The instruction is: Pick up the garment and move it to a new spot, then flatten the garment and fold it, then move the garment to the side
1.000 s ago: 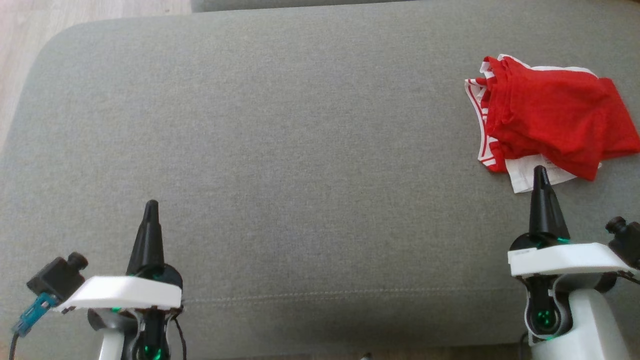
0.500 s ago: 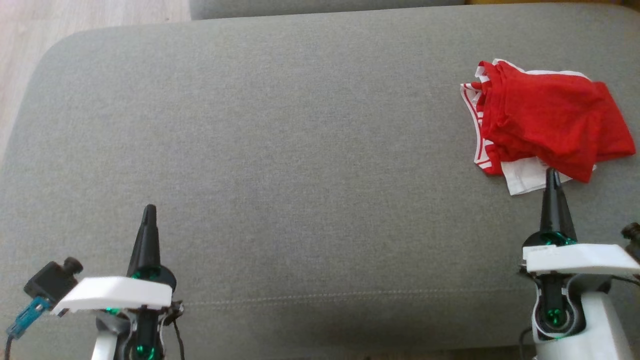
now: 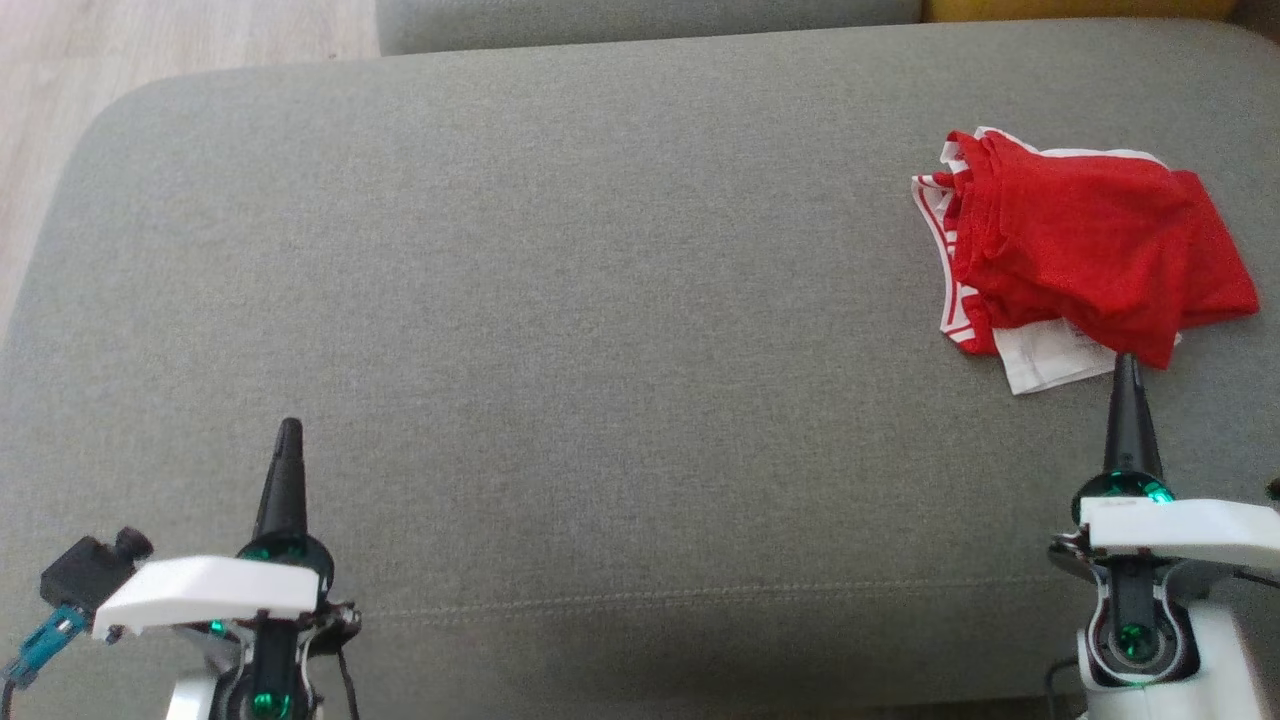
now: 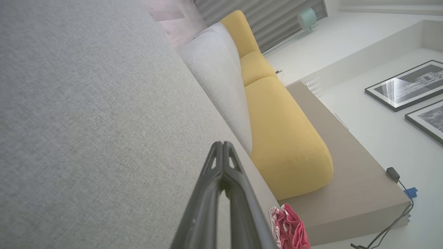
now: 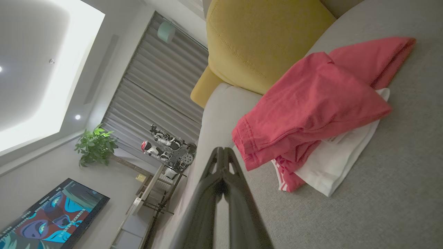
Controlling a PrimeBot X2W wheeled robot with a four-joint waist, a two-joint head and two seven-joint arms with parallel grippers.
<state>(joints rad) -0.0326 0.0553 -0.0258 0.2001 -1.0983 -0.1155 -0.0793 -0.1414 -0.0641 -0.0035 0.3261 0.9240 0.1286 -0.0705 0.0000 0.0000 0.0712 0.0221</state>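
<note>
Nearest the camera, low over the front of a grey sofa cushion [image 3: 600, 330]: the left gripper [image 3: 289, 428] and the right gripper [image 3: 1128, 362], each with its 2 dark fingers pressed together to a point, gripping nothing. Just ahead of the right gripper's tip, too close to judge contact: the garment [image 3: 1085, 245], a folded red piece over white fabric with red-and-white striped trim, lying loose on the cushion. From the left gripper, well off to the right and ahead, with bare grey upholstery between. Farther back, past the garment in the right wrist view: a yellow cushion [image 5: 263, 41]. Beyond the left gripper, off the cushion's far left corner: pale wood floor [image 3: 150, 50].
</note>
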